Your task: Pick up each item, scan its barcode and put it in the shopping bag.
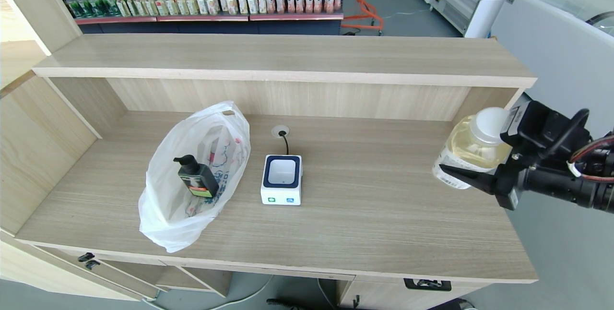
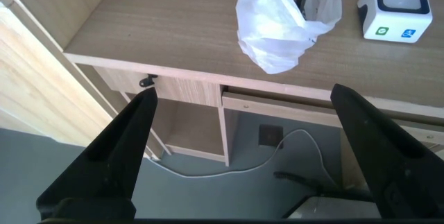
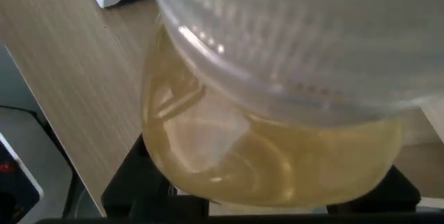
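Observation:
A clear jar (image 1: 472,149) of pale yellow liquid with a white lid hangs tilted over the counter's right end, and my right gripper (image 1: 466,165) is shut on it. Up close, the jar (image 3: 270,148) sits between dark fingers (image 3: 128,189). The white scanner (image 1: 282,179) with its dark-framed window stands mid-counter. To its left lies the white shopping bag (image 1: 160,214), mouth open, holding a dark green pump bottle (image 1: 196,178). My left gripper (image 2: 244,93) is open and empty, raised in front of the counter's front edge, with the bag (image 2: 274,33) and scanner (image 2: 393,7) beyond.
The wooden counter (image 1: 383,195) has a raised back shelf (image 1: 288,58) and side walls. The scanner's cable runs to a grommet hole (image 1: 280,131) behind it. Drawers and loose cables (image 2: 229,168) lie under the front edge. Bare counter stretches between scanner and jar.

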You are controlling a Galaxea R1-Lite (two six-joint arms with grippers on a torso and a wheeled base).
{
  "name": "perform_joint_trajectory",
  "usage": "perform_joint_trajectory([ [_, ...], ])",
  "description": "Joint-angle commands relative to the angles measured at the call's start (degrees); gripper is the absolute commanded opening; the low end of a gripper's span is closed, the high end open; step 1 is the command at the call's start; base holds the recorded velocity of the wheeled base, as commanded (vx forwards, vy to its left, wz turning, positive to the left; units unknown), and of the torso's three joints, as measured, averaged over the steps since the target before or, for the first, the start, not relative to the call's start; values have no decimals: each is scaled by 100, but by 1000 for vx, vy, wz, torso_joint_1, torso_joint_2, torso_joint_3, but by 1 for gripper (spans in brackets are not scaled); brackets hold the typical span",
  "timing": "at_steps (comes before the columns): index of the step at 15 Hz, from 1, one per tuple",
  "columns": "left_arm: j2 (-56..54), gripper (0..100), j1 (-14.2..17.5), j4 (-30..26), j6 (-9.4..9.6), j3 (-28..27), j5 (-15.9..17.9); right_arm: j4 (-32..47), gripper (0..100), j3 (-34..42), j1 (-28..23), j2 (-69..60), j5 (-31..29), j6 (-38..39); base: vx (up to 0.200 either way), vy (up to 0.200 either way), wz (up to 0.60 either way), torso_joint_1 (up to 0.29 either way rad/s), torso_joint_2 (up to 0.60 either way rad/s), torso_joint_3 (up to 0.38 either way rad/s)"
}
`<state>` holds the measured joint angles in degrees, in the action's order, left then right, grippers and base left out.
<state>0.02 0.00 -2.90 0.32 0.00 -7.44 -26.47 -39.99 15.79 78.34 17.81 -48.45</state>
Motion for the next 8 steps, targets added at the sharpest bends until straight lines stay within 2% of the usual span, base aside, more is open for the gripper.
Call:
perform_joint_trajectory([
  [1, -2, 100, 0, 0, -5, 0, -3, -17, 0, 184, -93, -301, -41, -367, 0, 0, 0, 0, 0, 0],
  [4, -2, 100, 0, 0, -5, 0, -3, -148, 0, 228, -181, -372, -41, -886, 0, 0, 0, 0, 0, 0],
  [8, -2, 100, 0, 0, 12, 0, -3, -175, 0, 316, -181, -381, -41, -904, 0, 0, 0, 0, 0, 0],
])
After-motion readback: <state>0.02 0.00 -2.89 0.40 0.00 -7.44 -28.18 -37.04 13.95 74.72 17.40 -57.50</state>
